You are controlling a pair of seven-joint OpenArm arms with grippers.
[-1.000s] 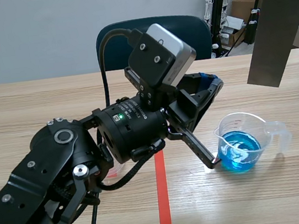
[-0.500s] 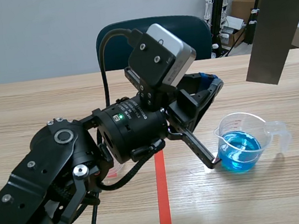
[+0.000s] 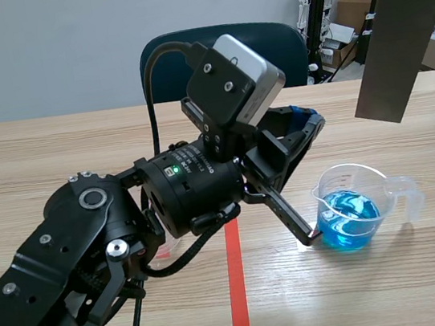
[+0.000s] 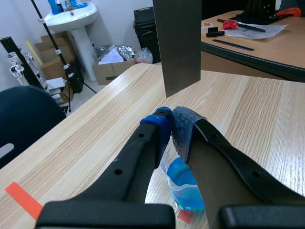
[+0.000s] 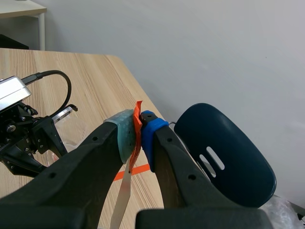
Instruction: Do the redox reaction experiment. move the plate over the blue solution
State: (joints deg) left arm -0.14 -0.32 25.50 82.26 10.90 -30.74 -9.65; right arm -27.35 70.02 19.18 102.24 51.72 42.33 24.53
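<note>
The plate (image 3: 400, 32) is held hanging near the counter's far right corner by the closed right gripper (image 5: 138, 128). The left gripper (image 4: 169, 125) is closed on nothing, close to the beaker (image 3: 353, 215).

The plate (image 3: 398, 32), at two o'clock, looks like dull grey metal, smooth and matt. The beaker (image 3: 353, 205), at four o'clock, is clear glossy plastic. The table (image 3: 54, 153) is pale, matt wood grain.

The scene camera faced across the light wooden worktop (image 3: 53, 145); wrist cameras peered closely past their jaws, the left sharing the clear blue-filled beaker (image 3: 350, 211).
</note>
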